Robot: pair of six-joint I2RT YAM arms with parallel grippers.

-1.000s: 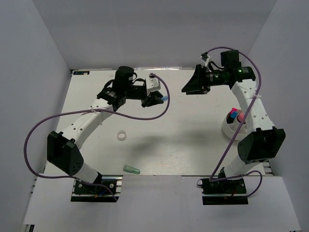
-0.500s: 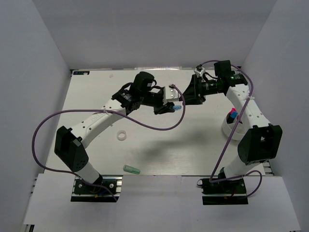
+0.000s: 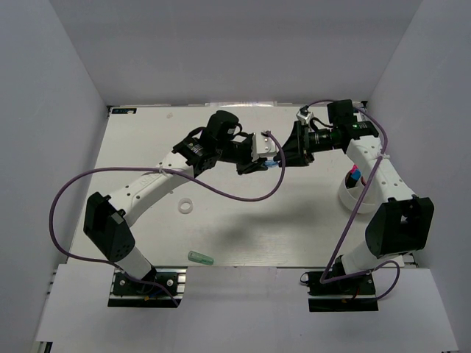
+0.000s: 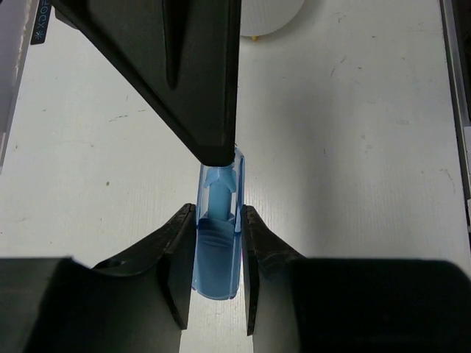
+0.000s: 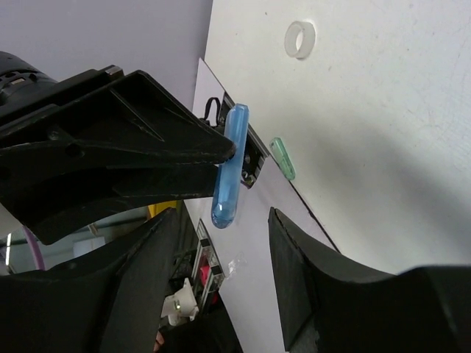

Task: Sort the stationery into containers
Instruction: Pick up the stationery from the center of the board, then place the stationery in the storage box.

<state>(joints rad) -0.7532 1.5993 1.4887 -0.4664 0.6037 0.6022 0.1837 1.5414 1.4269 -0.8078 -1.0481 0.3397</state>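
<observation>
My left gripper [image 3: 263, 163] is shut on a translucent blue marker [image 3: 274, 165], held above the table's middle; the left wrist view shows it pinched between the fingers [image 4: 218, 243]. My right gripper [image 3: 284, 156] is open and faces the left one, its jaws either side of the marker's free end [image 5: 229, 165] without touching it. The white cup [image 3: 346, 197] stands at the right with pink and blue markers [image 3: 353, 175] in it. A white ring [image 3: 186, 207] and a green marker [image 3: 199, 257] lie on the table at the left front.
The ring [image 5: 299, 38] and green marker [image 5: 282, 158] also show in the right wrist view. The cup's rim [image 4: 268, 15] shows at the top of the left wrist view. Purple cables loop from both arms. Grey walls enclose the table.
My left arm has carried the blue marker rightward to the table's middle. My right arm has moved toward the front and down to meet it, its open jaws now at the marker's tip.
</observation>
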